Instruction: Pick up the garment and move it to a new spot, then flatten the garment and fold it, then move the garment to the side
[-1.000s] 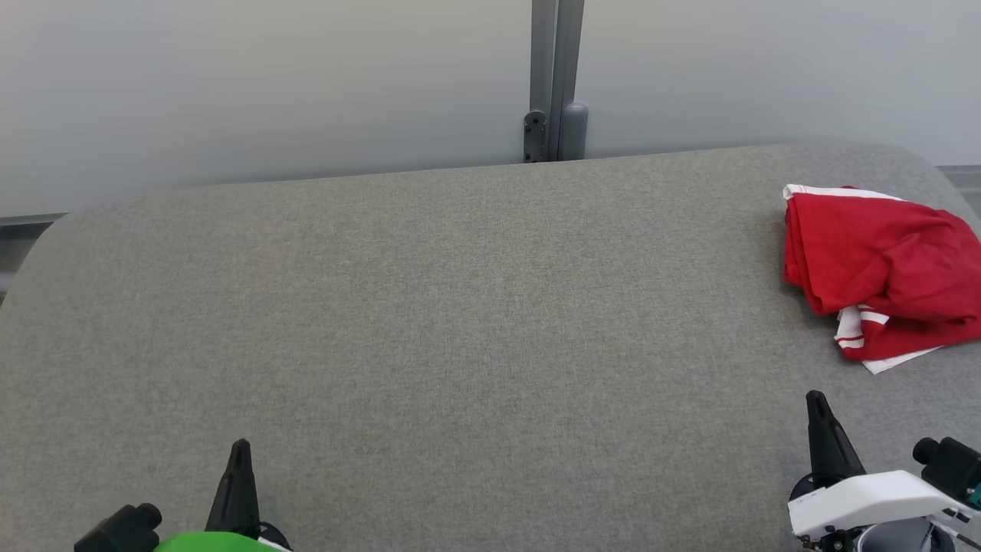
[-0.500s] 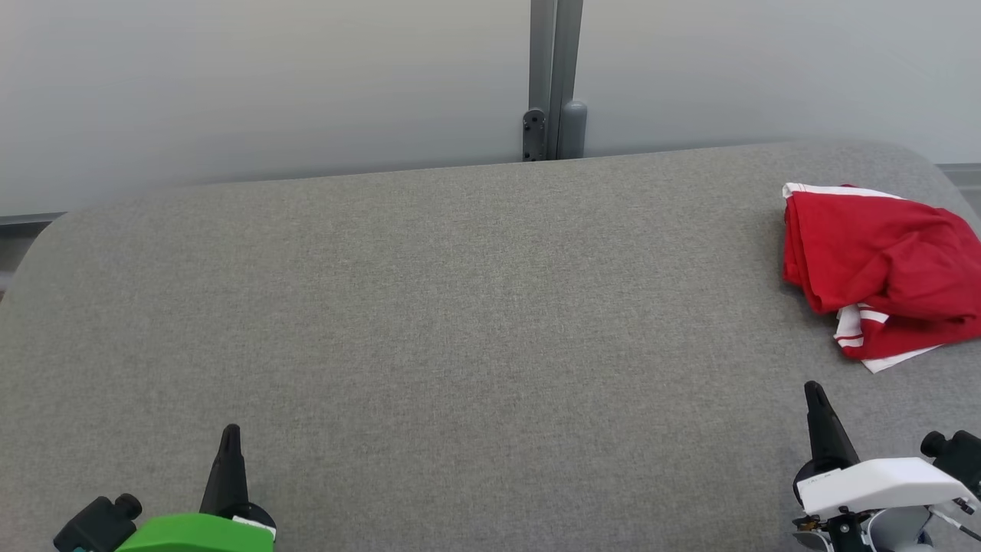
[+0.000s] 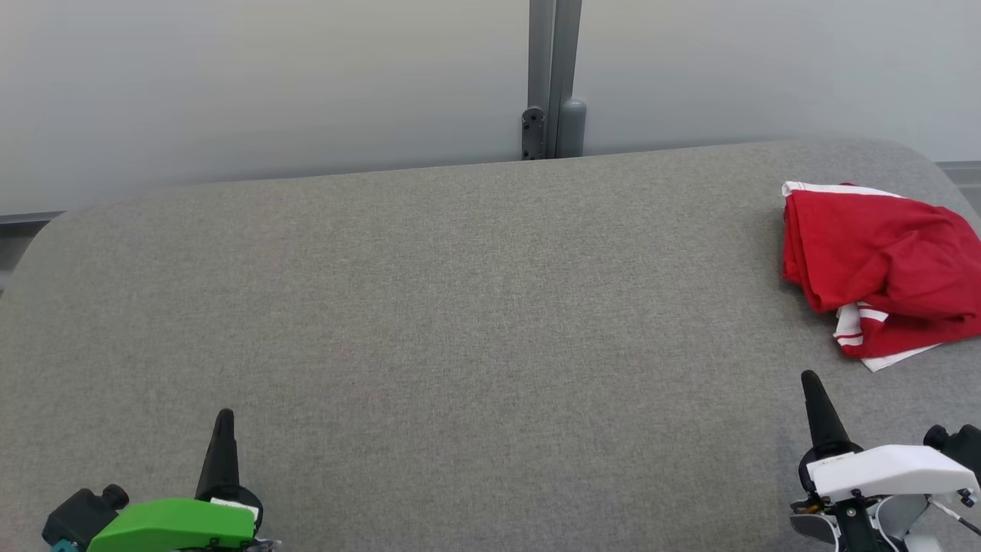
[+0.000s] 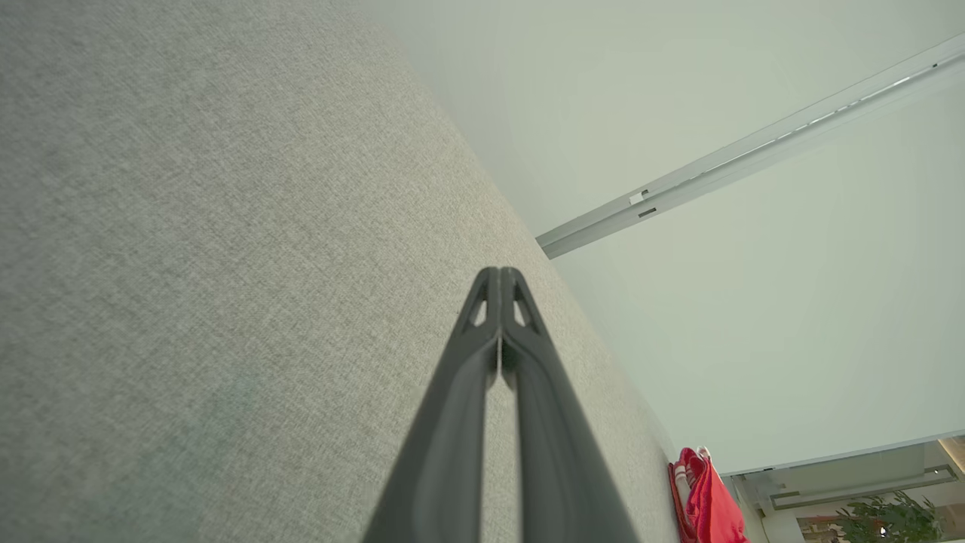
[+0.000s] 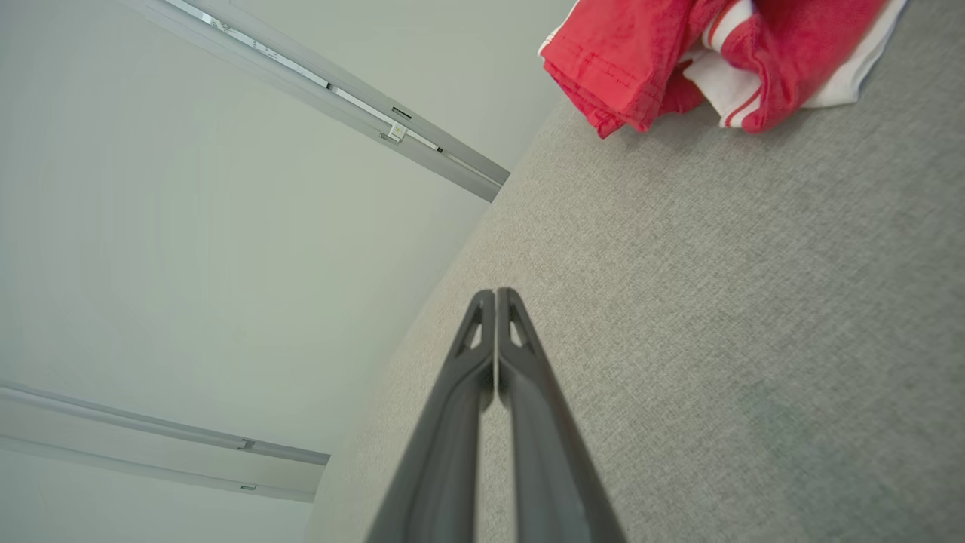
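We see the red-and-white garment (image 3: 881, 268) bunched at the far right edge of the grey padded surface (image 3: 460, 307). Our right gripper (image 3: 811, 387), below it and apart, has its fingers pressed together, empty. Our left gripper (image 3: 223, 422), at lower left, is likewise closed and empty.

the red garment (image 3: 881, 261) runs off the right edge of the head view, so its full outline cannot be told. the right wrist view crops it at the top, the left wrist view at the bottom. the left claw (image 3: 224, 420) and right claw (image 3: 809, 382) have their bodies cut by the bottom edge. the worktop (image 3: 460, 307) loses its near side there too. a tiny plant (image 4: 878, 520) is clipped at a corner.
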Controlling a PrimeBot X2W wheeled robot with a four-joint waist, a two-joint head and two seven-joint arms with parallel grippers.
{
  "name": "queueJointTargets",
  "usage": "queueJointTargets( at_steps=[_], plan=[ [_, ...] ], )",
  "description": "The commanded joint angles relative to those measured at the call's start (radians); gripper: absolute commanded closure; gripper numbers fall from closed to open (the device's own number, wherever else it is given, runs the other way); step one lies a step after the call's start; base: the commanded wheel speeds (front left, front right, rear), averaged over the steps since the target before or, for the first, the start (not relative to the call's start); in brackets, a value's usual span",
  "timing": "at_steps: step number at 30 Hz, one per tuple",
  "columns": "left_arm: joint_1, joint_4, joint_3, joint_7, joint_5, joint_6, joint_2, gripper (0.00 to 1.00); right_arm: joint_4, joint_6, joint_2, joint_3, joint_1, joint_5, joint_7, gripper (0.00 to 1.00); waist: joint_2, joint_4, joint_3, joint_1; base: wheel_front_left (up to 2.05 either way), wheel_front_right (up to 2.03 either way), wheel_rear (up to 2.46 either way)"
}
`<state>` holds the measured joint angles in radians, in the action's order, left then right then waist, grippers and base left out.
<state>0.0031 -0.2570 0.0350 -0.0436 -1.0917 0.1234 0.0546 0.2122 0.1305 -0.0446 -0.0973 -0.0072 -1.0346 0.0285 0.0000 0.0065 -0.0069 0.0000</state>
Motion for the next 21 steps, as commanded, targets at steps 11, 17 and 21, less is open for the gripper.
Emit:
queueJointTargets(
  at_steps=[11, 17, 21],
  plan=[
    [-0.046, 0.013, 0.018, 0.034, -0.131, 0.006, 0.010, 1.00, 0.003, 0.000, -0.007, -0.007, -0.039, -0.136, -0.034, 1.00, 0.0000, -0.001, 0.002, 0.0000, 0.00, 0.00, 0.00],
    [-0.056, 0.013, 0.025, 0.049, -0.184, 0.006, 0.010, 1.00, 0.007, 0.000, -0.007, -0.008, -0.049, -0.195, -0.048, 1.00, 0.0000, -0.002, 0.003, 0.0000, 0.00, 0.00, 0.00],
    [-0.061, 0.013, 0.029, 0.059, -0.218, 0.007, 0.010, 1.00, 0.010, 0.000, -0.007, -0.009, -0.054, -0.234, -0.058, 1.00, 0.0000, -0.002, 0.003, 0.0000, 0.00, 0.00, 0.00]
  ],
)
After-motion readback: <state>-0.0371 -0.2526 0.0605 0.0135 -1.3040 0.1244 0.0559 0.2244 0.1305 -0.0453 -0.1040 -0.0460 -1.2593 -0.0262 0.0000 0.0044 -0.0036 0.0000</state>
